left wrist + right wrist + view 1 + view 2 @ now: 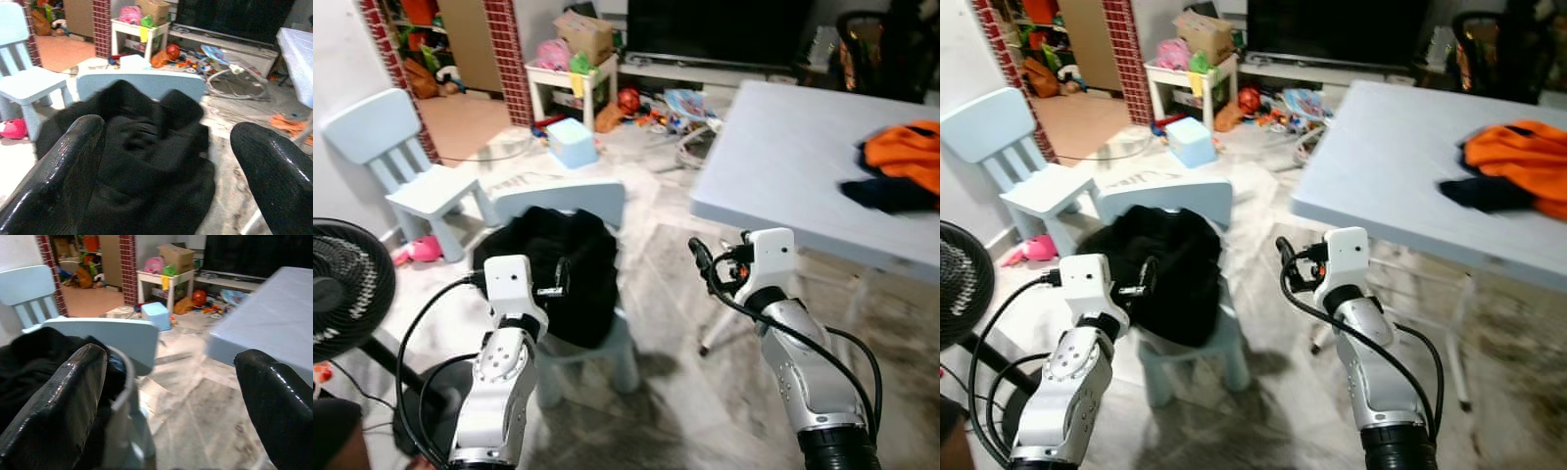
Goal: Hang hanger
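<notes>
Pale blue chair [570, 204] under a heap of black cloth [553, 269]; second pale blue chair [406, 162] by the white wall. Light blue-grey table [783, 162] bearing orange fabric [906, 152] over something dark, possibly navy. Red brick pattern on the doorway pillar [509, 59]. Grey-white marbled floor [666, 294]. Black fan [342, 289].

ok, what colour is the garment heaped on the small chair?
Black garment on the pale blue plastic chair; clearest in the left wrist view.
</notes>
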Robot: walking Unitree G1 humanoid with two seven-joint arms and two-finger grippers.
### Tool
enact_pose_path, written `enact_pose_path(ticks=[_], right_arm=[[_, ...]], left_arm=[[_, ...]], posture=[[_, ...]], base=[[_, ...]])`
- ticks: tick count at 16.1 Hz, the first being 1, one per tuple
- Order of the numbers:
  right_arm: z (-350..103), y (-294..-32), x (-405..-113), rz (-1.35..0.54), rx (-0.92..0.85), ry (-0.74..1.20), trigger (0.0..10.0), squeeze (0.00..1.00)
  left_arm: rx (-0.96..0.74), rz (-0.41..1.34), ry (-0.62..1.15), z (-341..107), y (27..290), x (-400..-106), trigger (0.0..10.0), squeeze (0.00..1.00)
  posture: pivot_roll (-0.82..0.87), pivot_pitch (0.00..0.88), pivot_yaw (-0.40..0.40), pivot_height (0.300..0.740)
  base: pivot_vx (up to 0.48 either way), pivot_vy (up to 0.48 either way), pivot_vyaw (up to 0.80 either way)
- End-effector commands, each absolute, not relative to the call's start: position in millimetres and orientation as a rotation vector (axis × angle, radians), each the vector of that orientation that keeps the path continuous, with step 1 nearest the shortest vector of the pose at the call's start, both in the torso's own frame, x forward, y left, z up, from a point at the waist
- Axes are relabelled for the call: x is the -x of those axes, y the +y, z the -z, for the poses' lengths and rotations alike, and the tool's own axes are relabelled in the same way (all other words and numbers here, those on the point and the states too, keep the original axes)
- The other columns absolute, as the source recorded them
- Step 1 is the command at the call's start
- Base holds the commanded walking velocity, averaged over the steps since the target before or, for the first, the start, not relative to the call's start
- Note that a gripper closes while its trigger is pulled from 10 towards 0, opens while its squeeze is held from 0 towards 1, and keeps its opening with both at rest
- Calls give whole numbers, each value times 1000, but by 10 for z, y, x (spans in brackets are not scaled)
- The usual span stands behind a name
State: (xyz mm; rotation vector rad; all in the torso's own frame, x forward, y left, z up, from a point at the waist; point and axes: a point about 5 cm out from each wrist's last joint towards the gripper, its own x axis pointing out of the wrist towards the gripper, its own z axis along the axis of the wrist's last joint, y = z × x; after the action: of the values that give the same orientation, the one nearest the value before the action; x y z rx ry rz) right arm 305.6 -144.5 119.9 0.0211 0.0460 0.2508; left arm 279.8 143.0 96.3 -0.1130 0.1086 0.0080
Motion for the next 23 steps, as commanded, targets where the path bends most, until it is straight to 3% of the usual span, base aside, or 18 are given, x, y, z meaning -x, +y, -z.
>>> enact_pose_path(ticks=[1, 7, 18, 23], right_arm=[[-1252, -1338, -3070, -282, -25, 28, 10000, 0], [-1257, -1341, -3076, -279, -18, 25, 10000, 0], [-1232, -1338, -3048, -286, -1, 44, 10000, 0], [-1228, -1360, -3035, -288, 6, 49, 10000, 0]], left_arm=[[102, -34, 111, -965, 1524, -2798, 10000, 0], [101, -20, 135, -935, 1471, -2808, 10000, 0], [66, 130, 400, -647, 1275, -2813, 10000, 0], [81, 150, 332, -762, 1233, -2890, 10000, 0]], posture=[[-36, 0, -35, 740], [-38, 0, -37, 740], [-52, 0, -42, 740], [-60, 0, -44, 740]], base=[[0, 330, 0], [0, 194, 0], [0, 0, 0], [0, 0, 0]])
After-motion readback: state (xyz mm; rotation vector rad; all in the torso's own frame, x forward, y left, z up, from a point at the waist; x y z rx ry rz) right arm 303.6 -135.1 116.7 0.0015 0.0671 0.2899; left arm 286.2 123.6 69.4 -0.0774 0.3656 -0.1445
